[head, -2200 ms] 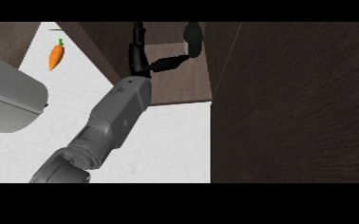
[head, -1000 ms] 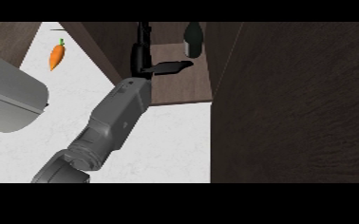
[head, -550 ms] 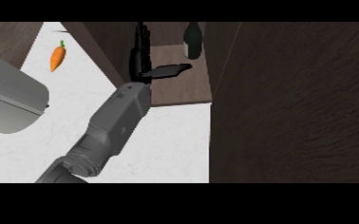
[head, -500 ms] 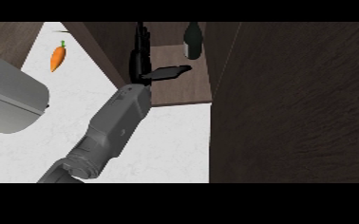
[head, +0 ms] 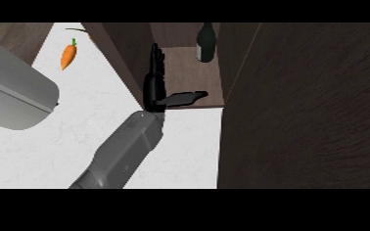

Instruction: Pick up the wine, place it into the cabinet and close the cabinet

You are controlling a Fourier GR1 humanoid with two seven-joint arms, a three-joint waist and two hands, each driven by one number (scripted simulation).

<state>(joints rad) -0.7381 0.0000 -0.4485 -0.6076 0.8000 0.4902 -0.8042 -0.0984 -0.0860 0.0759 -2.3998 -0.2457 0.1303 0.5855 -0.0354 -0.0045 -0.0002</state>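
**Wine standing in the cabinet, hand spread open**

The wine [head: 206, 44] is standing at the back of the cabinet [head: 189, 80], its top cut off by the view's edge. One hand [head: 157, 80], fingers straight and thumb out, is lying against the cabinet's left wall; which hand it is cannot be told. A carrot [head: 68, 55] is lying on the counter [head: 72, 132].
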